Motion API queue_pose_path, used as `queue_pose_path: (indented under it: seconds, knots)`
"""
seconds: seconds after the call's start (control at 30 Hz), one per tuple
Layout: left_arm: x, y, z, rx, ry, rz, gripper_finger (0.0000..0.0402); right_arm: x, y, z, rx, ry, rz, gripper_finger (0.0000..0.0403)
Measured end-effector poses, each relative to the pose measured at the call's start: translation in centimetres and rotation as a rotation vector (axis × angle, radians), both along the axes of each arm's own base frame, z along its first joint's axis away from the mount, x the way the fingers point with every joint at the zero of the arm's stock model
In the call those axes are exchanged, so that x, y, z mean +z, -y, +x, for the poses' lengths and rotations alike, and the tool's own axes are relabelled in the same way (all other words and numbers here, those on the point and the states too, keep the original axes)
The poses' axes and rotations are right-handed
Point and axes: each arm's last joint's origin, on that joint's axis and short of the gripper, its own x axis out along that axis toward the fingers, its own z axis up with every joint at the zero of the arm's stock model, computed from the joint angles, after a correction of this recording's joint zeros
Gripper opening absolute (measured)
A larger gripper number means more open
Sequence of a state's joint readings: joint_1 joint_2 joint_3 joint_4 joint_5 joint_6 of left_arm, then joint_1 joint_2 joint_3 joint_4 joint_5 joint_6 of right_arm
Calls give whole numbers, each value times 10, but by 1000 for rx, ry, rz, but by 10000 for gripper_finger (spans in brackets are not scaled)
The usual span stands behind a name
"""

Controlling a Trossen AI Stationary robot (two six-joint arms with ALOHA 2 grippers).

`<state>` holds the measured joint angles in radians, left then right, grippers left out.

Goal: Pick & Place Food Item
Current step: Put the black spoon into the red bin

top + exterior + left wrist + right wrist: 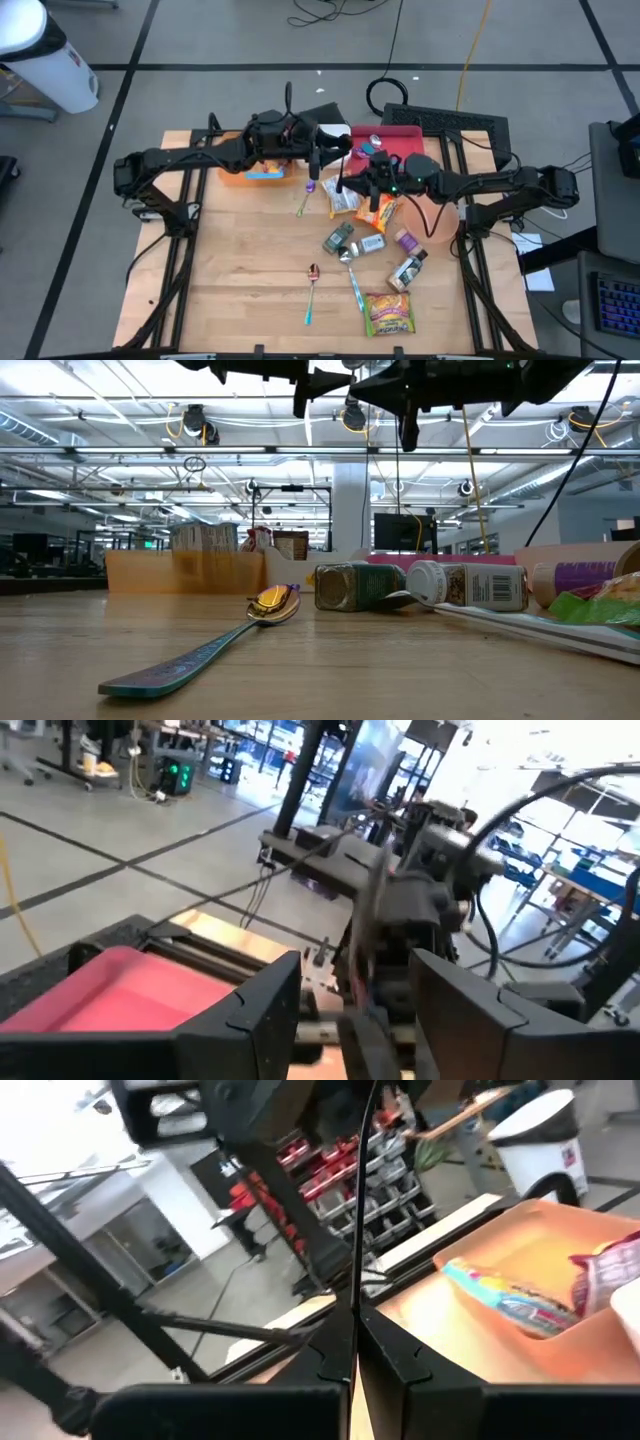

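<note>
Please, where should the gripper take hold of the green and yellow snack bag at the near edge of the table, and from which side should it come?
The snack bag lies flat and apart from the other items, with only the blue-handled spoon close to its far left corner and a spice bottle close to its far edge. Coming straight down from above looks best, probably pinching the crimped near edge or a side seam, since the flat middle gives the fingers little to close on.

we've got a teal-handled spoon [311,292] lying near the table's [240,280] front, a second spoon [354,282] just beside it, white bin [55,70] on the floor, black keyboard [455,122] off to the right
</note>
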<state>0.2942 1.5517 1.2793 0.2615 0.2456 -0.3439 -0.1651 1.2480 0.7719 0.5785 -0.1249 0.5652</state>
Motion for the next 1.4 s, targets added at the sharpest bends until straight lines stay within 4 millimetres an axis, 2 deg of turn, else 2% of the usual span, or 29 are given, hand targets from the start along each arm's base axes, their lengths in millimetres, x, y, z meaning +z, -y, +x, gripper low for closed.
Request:
queue_pose_path:
  seconds: [0.27,0.57,0.8,1.1,1.33,1.4]
  knots:
    - [16,-9,-3,3,34,47,188,-5,3,-1,50,-46,13,0]
    - [17,-16,-7,-23,-116,27,165,-5,6,-2,112,-48,31,0]
    - [23,-16,-8,-21,-117,44,130,-5,12,-3,135,-53,47,0]
    - [20,-17,-8,-19,-142,50,73,-6,15,-5,162,-60,62,0]
    - [19,-17,-8,-20,-156,58,12,-7,15,-5,162,-70,65,0]
    - [19,-17,-8,-17,-158,61,9,-7,15,-5,161,-76,67,0]
